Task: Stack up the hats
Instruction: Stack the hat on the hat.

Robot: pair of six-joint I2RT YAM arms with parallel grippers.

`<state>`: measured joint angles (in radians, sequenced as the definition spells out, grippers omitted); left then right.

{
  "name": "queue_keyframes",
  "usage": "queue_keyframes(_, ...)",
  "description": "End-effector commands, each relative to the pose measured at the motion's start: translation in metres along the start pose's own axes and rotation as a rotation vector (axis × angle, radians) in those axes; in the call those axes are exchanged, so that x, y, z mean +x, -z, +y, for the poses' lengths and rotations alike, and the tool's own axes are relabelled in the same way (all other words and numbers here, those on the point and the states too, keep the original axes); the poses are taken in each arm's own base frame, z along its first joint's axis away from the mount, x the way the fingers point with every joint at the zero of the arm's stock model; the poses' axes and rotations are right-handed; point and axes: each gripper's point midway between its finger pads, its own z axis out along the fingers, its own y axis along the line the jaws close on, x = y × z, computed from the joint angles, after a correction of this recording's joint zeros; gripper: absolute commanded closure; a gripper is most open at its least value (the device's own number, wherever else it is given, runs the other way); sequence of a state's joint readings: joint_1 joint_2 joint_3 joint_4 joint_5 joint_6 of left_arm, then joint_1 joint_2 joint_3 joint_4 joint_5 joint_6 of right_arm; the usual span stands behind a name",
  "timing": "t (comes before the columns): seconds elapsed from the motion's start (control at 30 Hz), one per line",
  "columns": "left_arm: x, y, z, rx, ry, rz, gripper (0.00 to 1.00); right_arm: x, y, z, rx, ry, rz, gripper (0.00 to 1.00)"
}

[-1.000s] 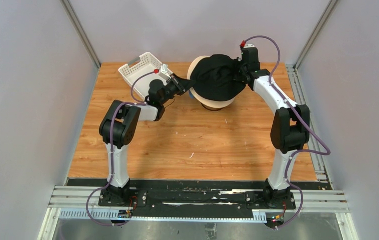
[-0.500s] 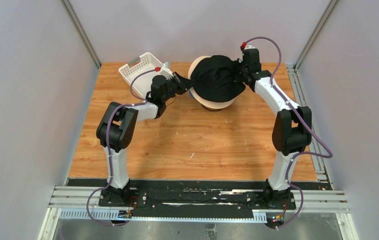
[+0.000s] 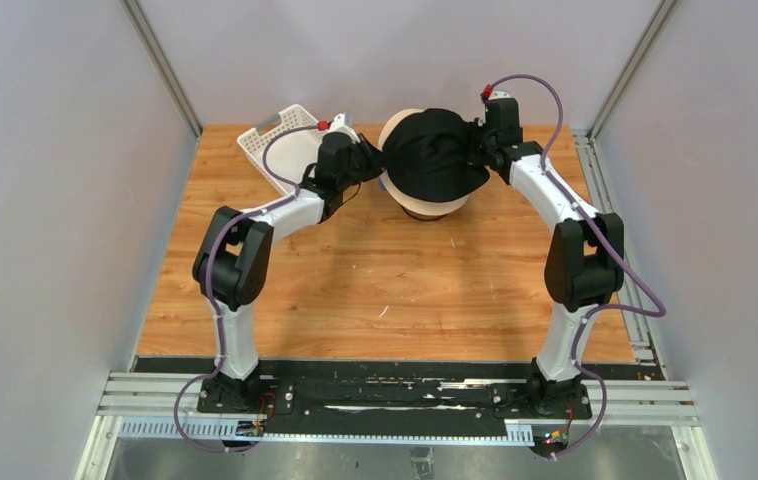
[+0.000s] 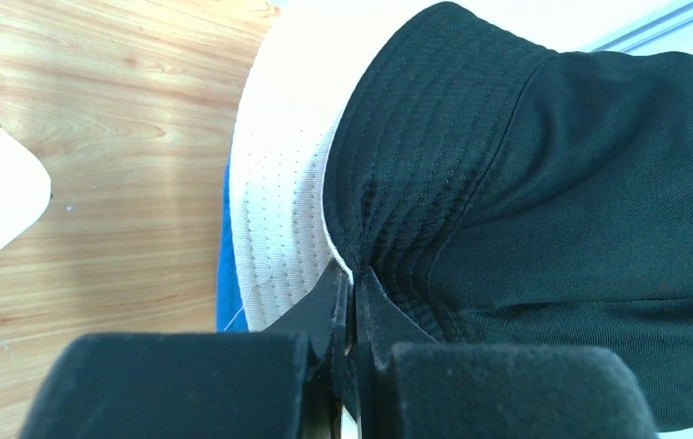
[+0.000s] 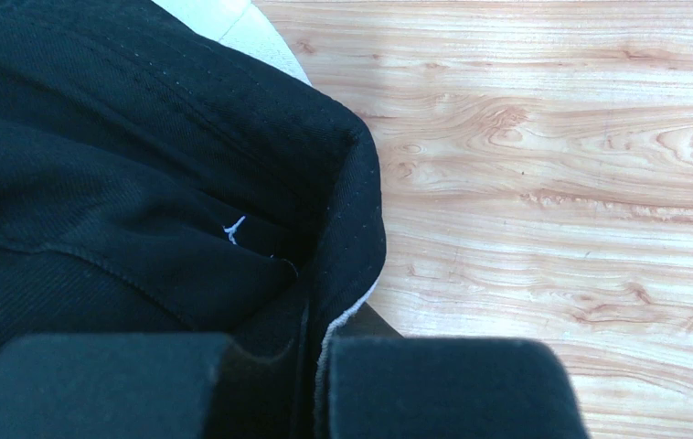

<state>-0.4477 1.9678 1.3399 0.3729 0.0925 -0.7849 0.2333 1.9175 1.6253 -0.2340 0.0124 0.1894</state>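
Both arms stretch from the near edge of the wooden table (image 3: pixel 385 290) toward its far middle. The left fingers (image 4: pixel 349 306) are clenched on the left brim of the black hat (image 3: pixel 435 155), and the right fingers (image 5: pixel 314 357) are clenched on its right brim. The black hat is spread over the beige hat (image 3: pixel 425 208), with a blue hat (image 4: pixel 226 256) edging out beneath. The white lattice basket (image 3: pixel 277 150) sits at far left, just behind the left wrist.
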Motion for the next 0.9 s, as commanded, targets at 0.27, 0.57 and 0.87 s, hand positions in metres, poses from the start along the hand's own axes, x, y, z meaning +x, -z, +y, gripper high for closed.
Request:
queue_keyframes(0.27, 0.105, 0.034, 0.084, -0.212, -0.067, 0.330, 1.00, 0.080, 0.030, 0.011, -0.057, 0.036, 0.252, 0.99)
queue_keyframes(0.57, 0.082, 0.037, 0.037, -0.054, -0.073, 0.306, 0.80, 0.056, 0.053, 0.021, -0.115, 0.036, 0.162, 0.87)
queue_keyframes(0.87, 0.071, 0.044, 0.025, -0.035, -0.086, 0.291, 0.57, 0.027, 0.074, 0.015, -0.094, 0.031, 0.073, 0.57)
